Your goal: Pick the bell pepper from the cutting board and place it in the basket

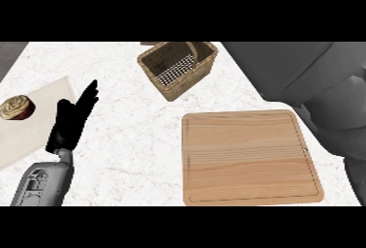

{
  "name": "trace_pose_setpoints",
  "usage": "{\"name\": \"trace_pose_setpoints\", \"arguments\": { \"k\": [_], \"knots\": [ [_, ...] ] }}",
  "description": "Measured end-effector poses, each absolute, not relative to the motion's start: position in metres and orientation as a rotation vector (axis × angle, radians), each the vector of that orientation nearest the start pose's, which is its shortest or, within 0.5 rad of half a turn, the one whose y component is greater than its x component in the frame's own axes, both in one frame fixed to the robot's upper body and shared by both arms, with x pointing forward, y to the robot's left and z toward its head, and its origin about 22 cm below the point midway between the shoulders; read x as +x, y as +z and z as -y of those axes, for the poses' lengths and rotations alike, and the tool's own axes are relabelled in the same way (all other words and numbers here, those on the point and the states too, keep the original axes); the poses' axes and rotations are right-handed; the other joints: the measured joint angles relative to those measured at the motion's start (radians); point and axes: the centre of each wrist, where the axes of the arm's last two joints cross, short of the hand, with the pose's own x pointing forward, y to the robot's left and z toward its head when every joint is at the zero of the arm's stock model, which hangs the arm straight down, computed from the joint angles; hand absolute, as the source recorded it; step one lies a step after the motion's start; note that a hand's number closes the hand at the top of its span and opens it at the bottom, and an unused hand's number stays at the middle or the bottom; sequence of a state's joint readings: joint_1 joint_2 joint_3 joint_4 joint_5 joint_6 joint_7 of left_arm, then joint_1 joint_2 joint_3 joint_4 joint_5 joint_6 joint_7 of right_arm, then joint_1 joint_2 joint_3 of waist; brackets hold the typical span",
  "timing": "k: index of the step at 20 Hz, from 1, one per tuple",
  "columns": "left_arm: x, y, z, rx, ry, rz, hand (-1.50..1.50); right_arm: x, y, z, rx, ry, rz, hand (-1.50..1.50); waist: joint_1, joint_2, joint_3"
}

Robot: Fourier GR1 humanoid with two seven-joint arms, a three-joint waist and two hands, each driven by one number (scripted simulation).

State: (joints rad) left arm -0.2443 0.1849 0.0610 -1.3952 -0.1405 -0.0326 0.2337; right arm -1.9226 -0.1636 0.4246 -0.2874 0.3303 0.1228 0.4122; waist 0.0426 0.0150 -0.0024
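The wooden cutting board (247, 157) lies at the lower right of the counter with nothing on it. No bell pepper shows anywhere in the head view. The woven basket (204, 60) stands at the top centre, tilted to the view, its pale perforated inside visible. My left hand (71, 121) is at the left, open with fingers straight and pointing up, well apart from board and basket. A large blurred grey shape (322, 92) fills the right side, seemingly my right arm close to the camera; the right hand itself does not show.
A beige mat (39, 126) lies at the left edge with a small brown and cream round item (16, 107) on it. White marble counter (136, 145) stretches between the mat, the board and the basket.
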Motion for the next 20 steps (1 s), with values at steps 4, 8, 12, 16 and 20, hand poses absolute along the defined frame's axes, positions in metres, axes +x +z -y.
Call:
{"name": "trace_pose_setpoints", "arguments": {
  "k": [4,8,12,16,20],
  "knots": [
    [0.303,0.034,-0.260,0.248,-0.246,1.383,0.00,0.426,0.371,-0.004,-0.878,1.151,1.592,1.50,0.001,0.001,0.000],
    [0.303,0.035,-0.259,0.247,-0.250,1.383,0.00,0.437,0.350,0.003,-0.785,1.109,1.543,-1.50,0.002,0.001,0.000],
    [0.301,0.033,-0.257,0.241,-0.254,1.385,0.00,0.444,0.325,0.006,-0.694,1.024,1.518,-1.50,0.006,0.002,0.000],
    [0.304,0.033,-0.260,0.246,-0.251,1.388,0.00,0.449,0.311,0.012,-0.639,0.959,1.561,-1.50,0.005,0.003,0.001],
    [0.305,0.031,-0.257,0.244,-0.251,1.381,0.00,0.451,0.311,0.016,-0.605,0.837,1.643,-1.50,0.003,0.003,0.001]
  ]
}}
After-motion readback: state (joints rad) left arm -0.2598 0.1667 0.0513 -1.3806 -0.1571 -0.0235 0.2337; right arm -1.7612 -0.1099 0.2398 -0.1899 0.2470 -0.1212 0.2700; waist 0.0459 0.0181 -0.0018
